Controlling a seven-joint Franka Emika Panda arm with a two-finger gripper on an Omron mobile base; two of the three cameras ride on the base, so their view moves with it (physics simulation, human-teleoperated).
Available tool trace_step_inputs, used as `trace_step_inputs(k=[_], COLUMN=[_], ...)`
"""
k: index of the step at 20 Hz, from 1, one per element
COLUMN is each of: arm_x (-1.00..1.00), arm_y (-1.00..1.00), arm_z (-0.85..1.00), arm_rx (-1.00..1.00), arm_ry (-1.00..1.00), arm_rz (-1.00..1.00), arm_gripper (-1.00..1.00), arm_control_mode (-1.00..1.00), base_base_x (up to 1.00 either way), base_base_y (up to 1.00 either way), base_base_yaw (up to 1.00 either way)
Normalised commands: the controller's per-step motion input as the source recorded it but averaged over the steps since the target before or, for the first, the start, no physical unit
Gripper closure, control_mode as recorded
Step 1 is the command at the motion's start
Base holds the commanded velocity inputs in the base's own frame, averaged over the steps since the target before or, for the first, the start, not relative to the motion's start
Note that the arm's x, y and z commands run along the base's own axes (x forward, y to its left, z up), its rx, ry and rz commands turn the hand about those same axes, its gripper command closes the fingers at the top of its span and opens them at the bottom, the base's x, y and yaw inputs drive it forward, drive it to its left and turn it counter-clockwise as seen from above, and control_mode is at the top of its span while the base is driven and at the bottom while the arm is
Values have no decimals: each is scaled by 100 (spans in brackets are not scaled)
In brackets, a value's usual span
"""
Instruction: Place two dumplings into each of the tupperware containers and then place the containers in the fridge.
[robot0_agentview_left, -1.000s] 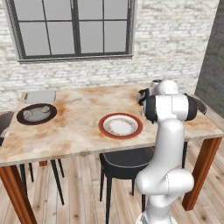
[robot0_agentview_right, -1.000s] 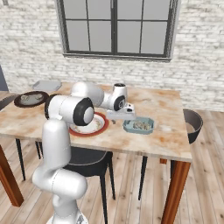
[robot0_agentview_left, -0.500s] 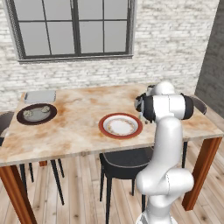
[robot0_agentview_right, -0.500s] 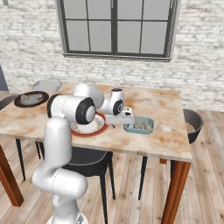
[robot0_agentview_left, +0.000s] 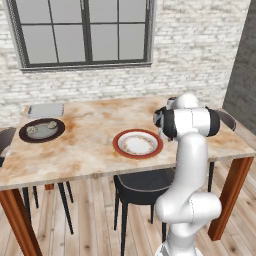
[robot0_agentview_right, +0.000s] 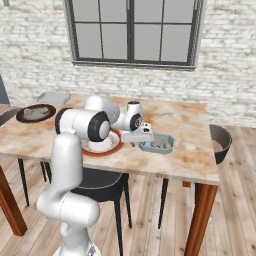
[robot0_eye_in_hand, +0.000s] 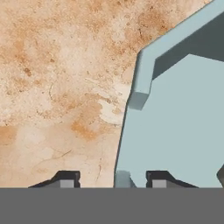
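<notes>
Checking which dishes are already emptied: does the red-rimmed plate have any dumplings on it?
No, the red-rimmed plate shows a bare pale centre in the left base view, with no lumps on it.

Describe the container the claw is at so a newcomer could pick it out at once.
Start at the marble-topped table under the window. Right of the red-rimmed plate sits a shallow blue-grey rectangular container, its wall between the fingers of the claw. Unlike the other container at the far corner, it holds dumplings.
</notes>
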Motion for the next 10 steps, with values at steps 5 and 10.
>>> trace_step_inputs(k=[5, 10], arm_x=[0, 0], arm_y=[0, 0], arm_z=[0, 0], arm_rx=[0, 0], arm_ry=[0, -1], arm_rz=[0, 0], arm_gripper=[100, 100], arm_control_mode=[-100, -100], base_base_x=[0, 0], base_base_y=[0, 0], base_base_yaw=[0, 0])
